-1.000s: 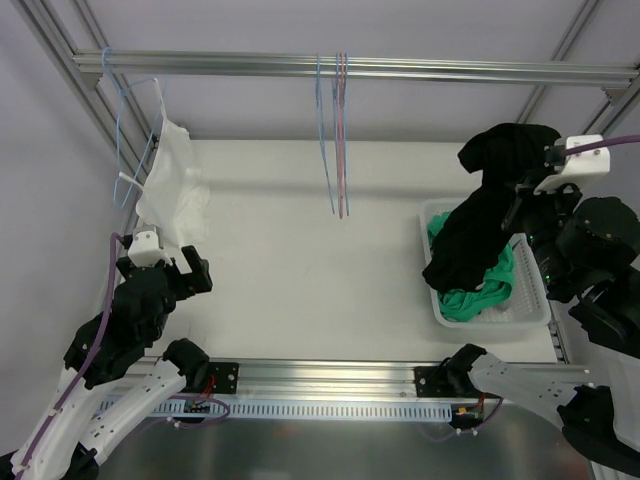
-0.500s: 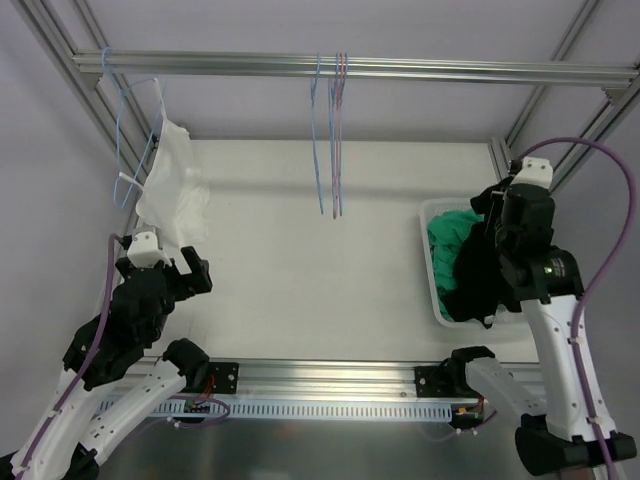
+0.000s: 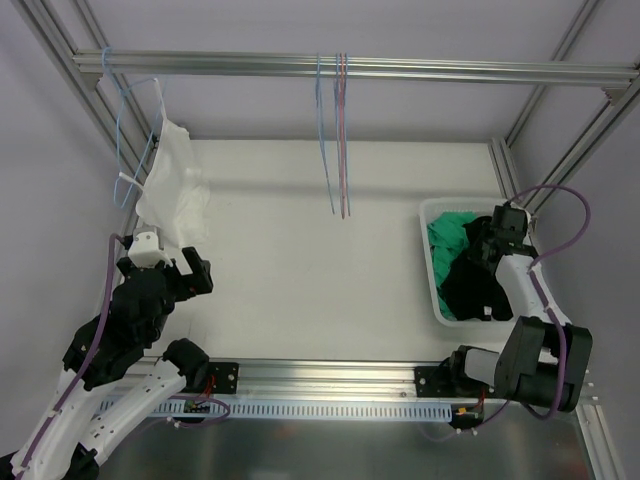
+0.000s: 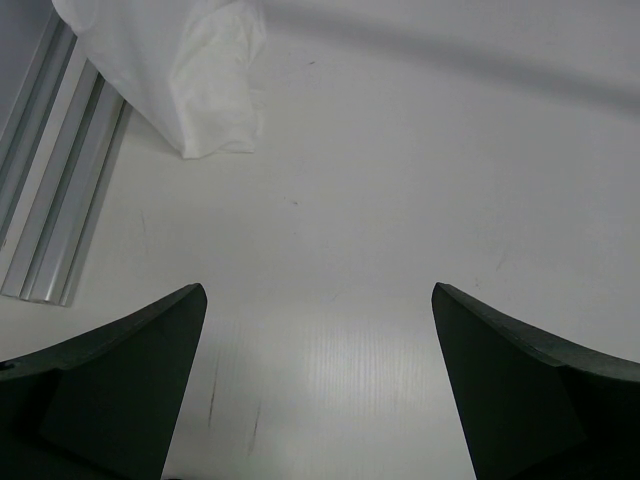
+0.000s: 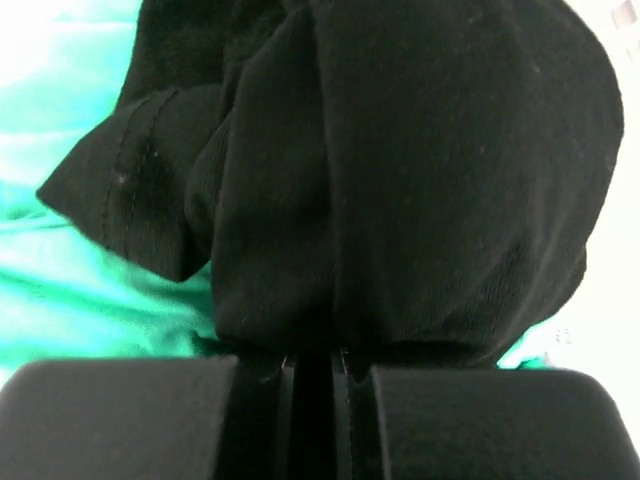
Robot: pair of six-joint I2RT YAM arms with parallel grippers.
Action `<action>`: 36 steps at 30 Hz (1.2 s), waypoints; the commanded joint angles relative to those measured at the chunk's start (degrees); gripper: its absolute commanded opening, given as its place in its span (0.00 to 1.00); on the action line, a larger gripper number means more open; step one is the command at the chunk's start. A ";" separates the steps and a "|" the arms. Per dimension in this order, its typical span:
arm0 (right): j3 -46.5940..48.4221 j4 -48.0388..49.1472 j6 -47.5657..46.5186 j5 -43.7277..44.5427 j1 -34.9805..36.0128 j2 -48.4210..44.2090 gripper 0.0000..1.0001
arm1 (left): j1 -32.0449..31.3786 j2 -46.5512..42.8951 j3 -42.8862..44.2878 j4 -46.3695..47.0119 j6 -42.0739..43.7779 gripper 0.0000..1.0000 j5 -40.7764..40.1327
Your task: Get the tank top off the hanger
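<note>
A black tank top (image 3: 473, 287) lies bunched in the white basket (image 3: 428, 262) at the right, on top of a green garment (image 3: 443, 240). My right gripper (image 3: 492, 240) is low in the basket and shut on a fold of the black tank top (image 5: 400, 170); in the right wrist view the jaws (image 5: 315, 362) pinch the cloth, with green cloth (image 5: 70, 290) beside it. A white garment (image 3: 172, 185) hangs on a blue wire hanger (image 3: 124, 140) at the far left. My left gripper (image 3: 190, 272) is open and empty just below it, over the table (image 4: 318, 385).
Empty blue and pink hangers (image 3: 335, 140) hang from the metal rail (image 3: 420, 68) at the middle. The white garment's lower edge (image 4: 195, 80) shows in the left wrist view, next to an aluminium frame rail (image 4: 55, 210) at the table's left edge.
My right arm has come down from high above the basket and lowered the black tank top into it. The left arm has not moved.
</note>
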 commanded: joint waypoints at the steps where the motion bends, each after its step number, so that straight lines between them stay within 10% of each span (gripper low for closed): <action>1: -1.15 2.55 2.90 -2.15 -0.85 2.80 0.02 | -0.31 -0.10 -0.39 2.35 1.38 0.99 0.21; 6: -0.36 0.28 2.55 -0.57 -0.94 -1.85 0.44 | -0.39 0.43 -0.38 2.44 1.47 0.99 0.47; 17: 10.53 -9.22 0.97 1.72 -0.94 -12.58 0.70 | 0.04 1.92 -0.03 2.26 0.94 0.99 -0.76; 21: 16.24 -13.95 -0.61 1.28 -0.94 -13.02 0.95 | 1.44 3.06 0.05 2.35 0.24 0.99 -1.46; 36: 31.89 -36.87 -13.62 -2.68 15.48 -31.55 0.99 | 20.88 11.86 3.13 3.93 2.43 0.99 11.19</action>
